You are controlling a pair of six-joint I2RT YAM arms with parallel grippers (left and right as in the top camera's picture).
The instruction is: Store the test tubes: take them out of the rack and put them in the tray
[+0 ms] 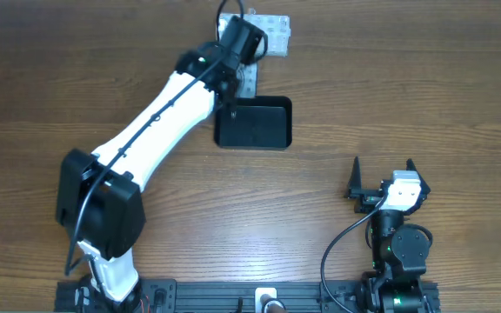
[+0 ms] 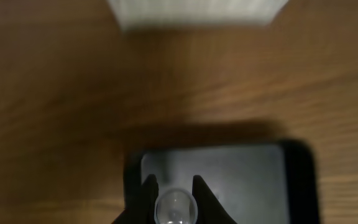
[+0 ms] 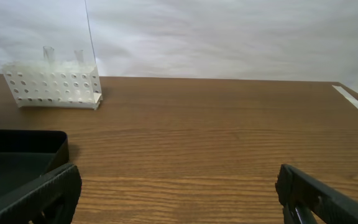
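A white perforated rack stands at the table's far middle; in the right wrist view the rack has two clear tubes sticking up from it. A black tray lies just in front of it. My left gripper hangs over the far-left part of the tray, shut on a clear test tube seen end-on between its fingers. From above, the left gripper sits between rack and tray. My right gripper rests open at the near right, holding nothing.
Bare wooden table lies all around the tray and rack. A thin vertical line crosses the right wrist view above the rack's end. A pale strip marks the table's far right edge. The arm bases stand along the near edge.
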